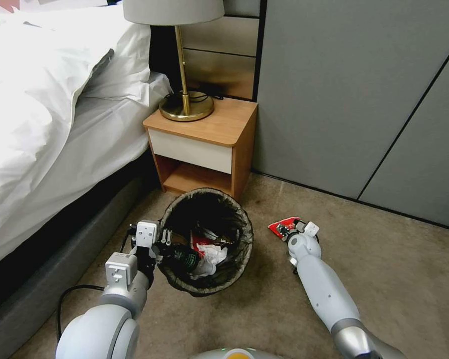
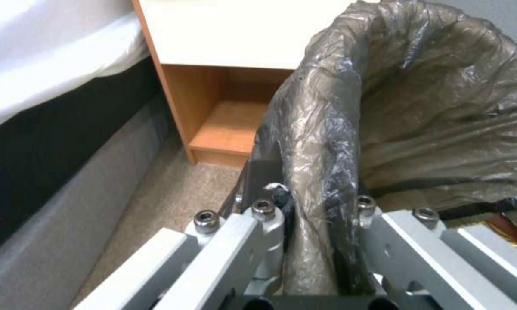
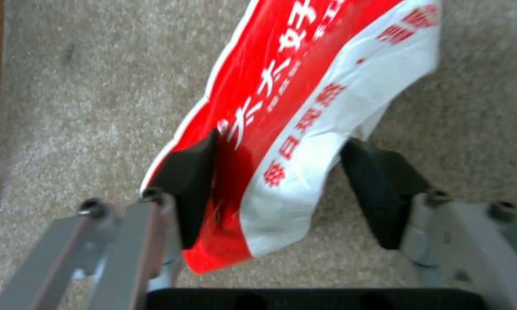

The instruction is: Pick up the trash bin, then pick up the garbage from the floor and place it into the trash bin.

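My left claw [image 1: 160,245] clamps the trash bin [image 1: 206,239] at its left rim, bag between the fingers | bin sits near the nightstand [image 1: 200,146], litter inside | my right claw [image 3: 275,189], wide, straddles a red-and-white wrapper [image 3: 304,116] on the floor [image 1: 374,279], right of the bin

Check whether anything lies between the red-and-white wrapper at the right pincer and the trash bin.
Nothing visible does. The wrapper sits between the open right pincer fingers; bare carpet separates it from the trash bin, held at its rim by the left pincer.
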### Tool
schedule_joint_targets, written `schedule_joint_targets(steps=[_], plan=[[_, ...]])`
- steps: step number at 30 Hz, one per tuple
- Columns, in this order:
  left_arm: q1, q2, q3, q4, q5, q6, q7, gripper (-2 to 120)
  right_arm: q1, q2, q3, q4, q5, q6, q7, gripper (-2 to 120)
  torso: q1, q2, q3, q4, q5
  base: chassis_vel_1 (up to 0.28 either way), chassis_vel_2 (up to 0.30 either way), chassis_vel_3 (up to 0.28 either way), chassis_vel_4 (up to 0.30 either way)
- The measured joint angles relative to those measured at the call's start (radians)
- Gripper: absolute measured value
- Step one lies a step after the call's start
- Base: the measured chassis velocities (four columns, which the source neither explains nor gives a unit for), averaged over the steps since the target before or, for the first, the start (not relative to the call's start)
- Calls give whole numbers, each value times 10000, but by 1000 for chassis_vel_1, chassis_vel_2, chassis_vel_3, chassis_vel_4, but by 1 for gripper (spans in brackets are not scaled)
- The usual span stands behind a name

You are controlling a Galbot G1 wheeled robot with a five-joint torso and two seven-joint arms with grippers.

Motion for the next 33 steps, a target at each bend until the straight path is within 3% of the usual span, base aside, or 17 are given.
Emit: schedule_joint_targets(steps=[9, 14, 22, 33], plan=[[-8, -2, 19, -3, -19, -6, -2, 5, -163, -114, 27, 273, -164, 4, 22, 14, 0, 0, 0, 0, 1, 0, 0, 0, 0], [-24, -8, 29, 12, -48, -8, -2, 5, -161, -116, 32, 251, -184, 30, 26, 3, 0, 0, -1, 1, 1, 0, 0, 0, 0], [-46, -30, 41, 23, -54, -7, -3, 5, -248, -253, 29, 394, -312, 140, 12, 0, 0, 0, -1, 2, 1, 0, 0, 0, 0], [-60, -131, 179, 106, -1, 6, -26, 5, -1721, -1243, 111, 3580, -2231, 272, -1174, 0, 0, 0, 0, 0, 0, 0, 0, 0, 0]])
